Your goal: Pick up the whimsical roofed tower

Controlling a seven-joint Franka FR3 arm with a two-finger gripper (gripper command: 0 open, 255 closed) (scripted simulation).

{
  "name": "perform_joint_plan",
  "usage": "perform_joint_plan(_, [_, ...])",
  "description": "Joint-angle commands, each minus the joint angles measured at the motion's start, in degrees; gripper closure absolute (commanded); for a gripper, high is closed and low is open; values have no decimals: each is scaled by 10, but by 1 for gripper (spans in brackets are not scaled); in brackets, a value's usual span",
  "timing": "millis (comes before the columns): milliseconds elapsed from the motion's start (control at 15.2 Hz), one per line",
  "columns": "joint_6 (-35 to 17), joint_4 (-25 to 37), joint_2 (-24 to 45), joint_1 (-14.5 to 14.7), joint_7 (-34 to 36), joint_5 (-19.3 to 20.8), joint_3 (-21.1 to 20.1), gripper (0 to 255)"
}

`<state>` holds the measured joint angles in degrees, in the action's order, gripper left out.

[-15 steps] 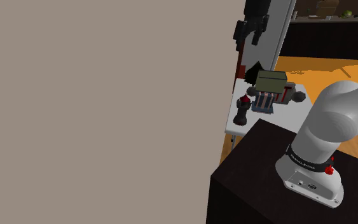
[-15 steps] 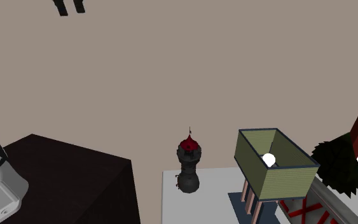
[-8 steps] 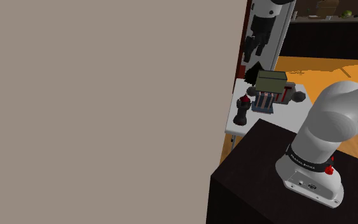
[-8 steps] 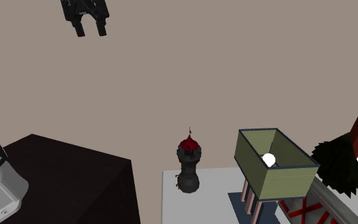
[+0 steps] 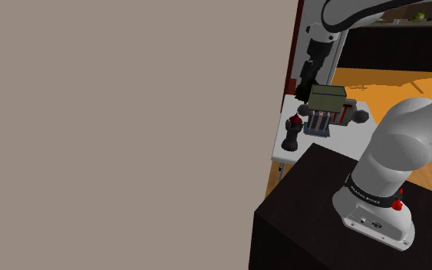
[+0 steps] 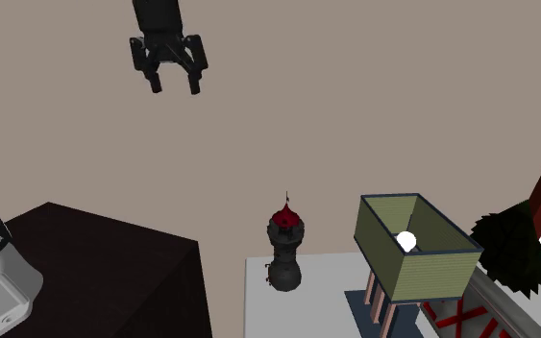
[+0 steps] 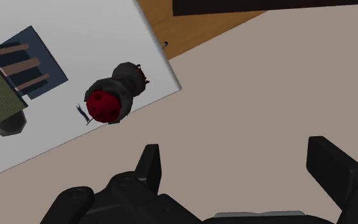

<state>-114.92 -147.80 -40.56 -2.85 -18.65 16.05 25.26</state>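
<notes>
- Fingers (image 6: pixel 154 81) have dropped from the second exterior view's top edge toward the upper middle; spread wide, holding nothing
- Tower (image 6: pixel 285 252) stands upright at lower centre on the bench (image 6: pixel 258 307), well below them; approach under way, no grasp yet

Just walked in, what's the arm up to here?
The Franka's black pincer hangs open and empty, high up and off to one side of the dark, red-roofed tower. The tower stands upright near the edge of the white table, beside an olive open-topped box on legs. Nothing is grasped yet.
</notes>
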Motion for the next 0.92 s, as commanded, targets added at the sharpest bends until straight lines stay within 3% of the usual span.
perform_joint_plan(0, [-33, -1, 27, 1, -43, 11, 38, 0])
perform_joint_plan(264, [-100, 7, 94, 18, -125, 16, 111, 0])
perform_joint_plan(528, [-166, 30, 179, 57, -221, -11, 195, 0])
perform_joint_plan(726, [-212, 56, 258, 106, -315, -69, 268, 0])
perform_joint_plan(858, [-237, 79, 325, 149, -400, -143, 322, 0])
